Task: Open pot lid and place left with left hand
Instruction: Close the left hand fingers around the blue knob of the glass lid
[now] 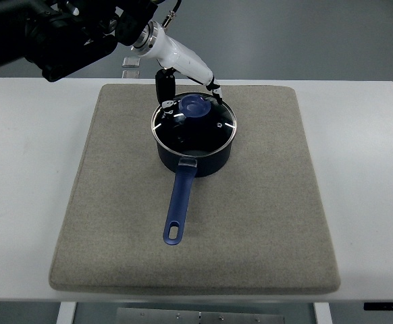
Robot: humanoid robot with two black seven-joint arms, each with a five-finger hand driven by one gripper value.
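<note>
You see the dark blue saucepan (195, 156) sitting near the middle of the grey mat (264, 223) on the white table (28, 196), its blue handle (179, 206) pointing toward the robot. The glass lid (194, 126) is on the pot, its blue knob (195, 106) up. Your left hand (186, 91) reaches in from the upper left and hangs right over the knob; fingers (164, 86) bracket it, but you cannot tell whether they actually grip it
</note>
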